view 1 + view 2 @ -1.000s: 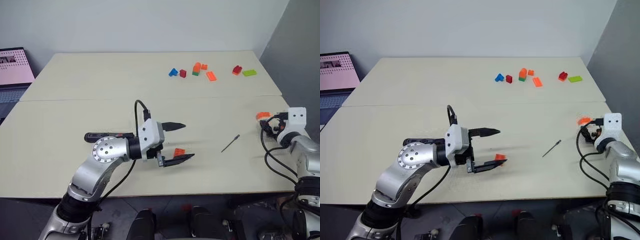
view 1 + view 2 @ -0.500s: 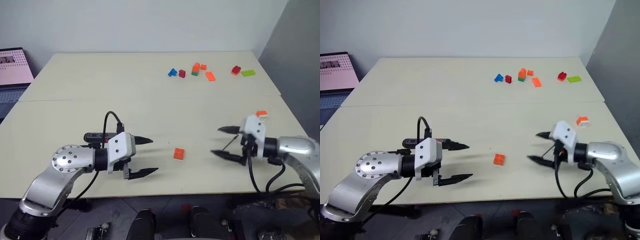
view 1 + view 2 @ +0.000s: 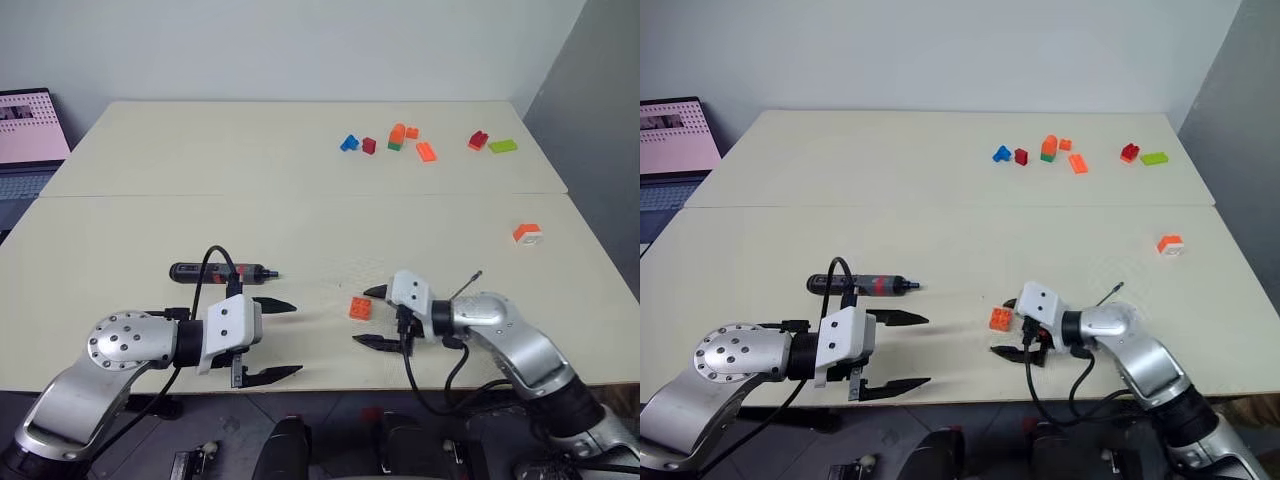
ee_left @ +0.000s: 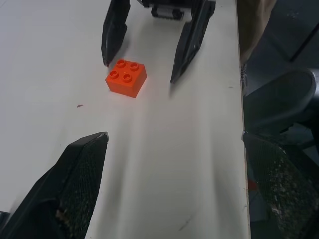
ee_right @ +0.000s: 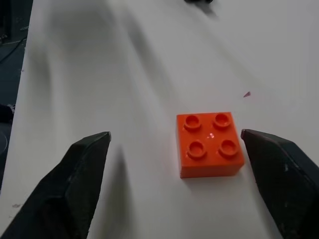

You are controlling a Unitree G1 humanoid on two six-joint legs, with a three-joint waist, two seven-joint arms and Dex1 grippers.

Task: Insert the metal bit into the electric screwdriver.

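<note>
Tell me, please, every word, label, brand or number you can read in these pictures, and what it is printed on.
None can be read.
The laptop screen at the table's far left shows pink content too small to read.
The electric screwdriver, the orange brick and both grippers carry no visible lettering.

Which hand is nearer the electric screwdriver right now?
Left. The left hand sits just in front of the electric screwdriver; the right hand is farther right, at the orange brick.

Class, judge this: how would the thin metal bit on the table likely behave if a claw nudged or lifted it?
The metal bit looks a thin, straight rod, so probably stiff. Lying flat on the table, it may roll if nudged sideways. Being so slim, it could slip between claw tips.
</note>
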